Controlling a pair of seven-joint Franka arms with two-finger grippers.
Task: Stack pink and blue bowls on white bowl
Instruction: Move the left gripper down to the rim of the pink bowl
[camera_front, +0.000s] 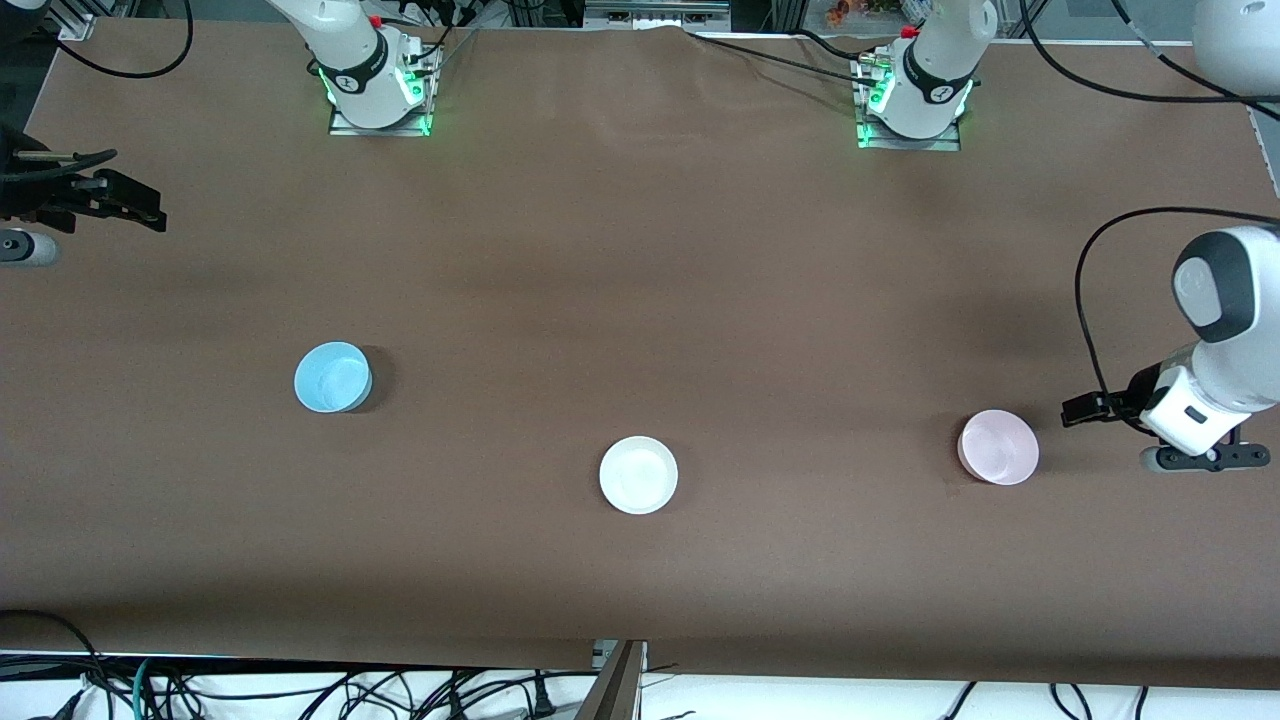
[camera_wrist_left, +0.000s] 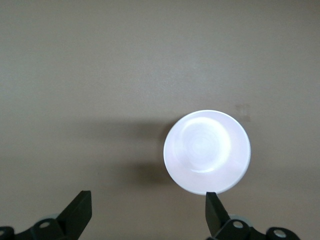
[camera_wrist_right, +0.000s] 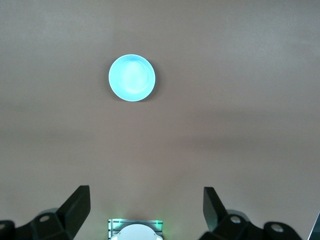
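Three bowls stand apart on the brown table. The white bowl (camera_front: 638, 475) is in the middle, nearest the front camera. The blue bowl (camera_front: 333, 377) (camera_wrist_right: 132, 78) lies toward the right arm's end and the pink bowl (camera_front: 998, 447) (camera_wrist_left: 207, 151) toward the left arm's end. My left gripper (camera_front: 1078, 411) (camera_wrist_left: 147, 210) hangs open and empty over bare table just beside the pink bowl, one fingertip (camera_wrist_left: 215, 207) close to its rim. My right gripper (camera_front: 150, 210) (camera_wrist_right: 146, 205) is open and empty over the table's edge at the right arm's end, well apart from the blue bowl.
The right arm's base (camera_front: 378, 95) (camera_wrist_right: 135, 231) and the left arm's base (camera_front: 912, 110) stand along the table's edge farthest from the front camera. A black cable (camera_front: 1085, 300) loops above the left wrist. Loose cables (camera_front: 300, 690) lie below the table's front edge.
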